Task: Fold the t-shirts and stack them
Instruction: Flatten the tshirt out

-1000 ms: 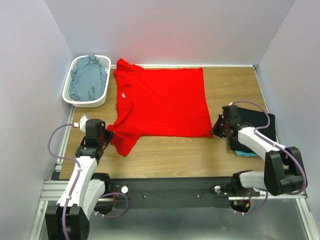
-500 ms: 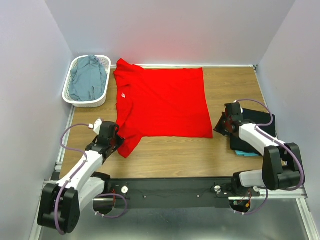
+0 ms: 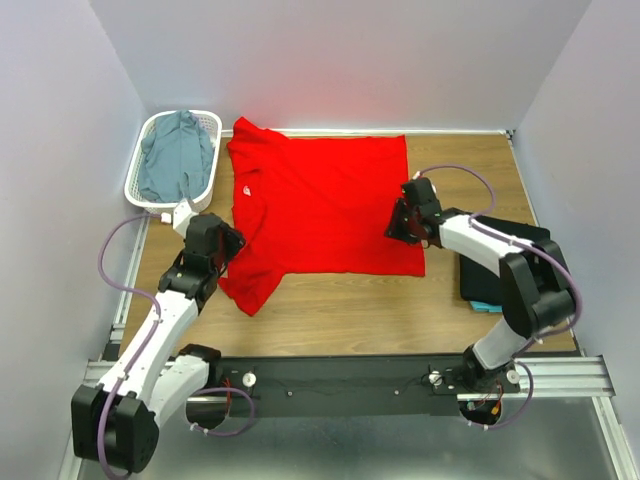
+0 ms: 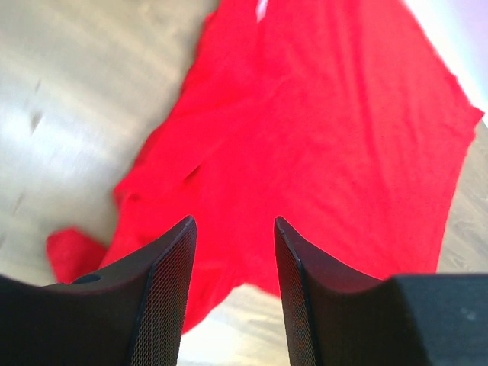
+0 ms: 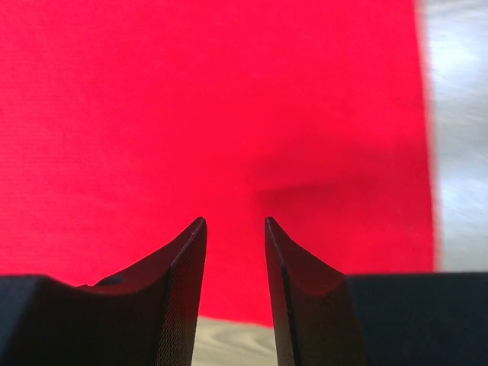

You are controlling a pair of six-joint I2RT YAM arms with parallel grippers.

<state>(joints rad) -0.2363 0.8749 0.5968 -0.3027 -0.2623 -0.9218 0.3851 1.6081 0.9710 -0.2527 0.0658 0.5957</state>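
A bright red t-shirt (image 3: 320, 200) lies spread flat across the middle of the wooden table, its near-left sleeve (image 3: 250, 285) crumpled toward me. My left gripper (image 3: 230, 243) hovers at the shirt's left edge above that sleeve, open and empty; the left wrist view shows its gripper (image 4: 232, 229) over red cloth (image 4: 328, 130). My right gripper (image 3: 398, 224) is over the shirt's right hem, open with nothing between the fingers, as the right wrist view shows of its gripper (image 5: 235, 225). A folded black t-shirt (image 3: 483, 283) lies on a teal one (image 3: 487, 306) at the right. A grey-blue t-shirt (image 3: 178, 160) fills the basket.
The white lattice basket (image 3: 133, 180) stands at the back left corner. Grey walls enclose the table on three sides. Bare wood (image 3: 350, 305) shows along the near edge in front of the red shirt.
My left gripper has opened, let go of the red sleeve and swung back over the shirt's left edge. My right gripper has left the red shirt's near-right corner, moved left onto the hem and opened.
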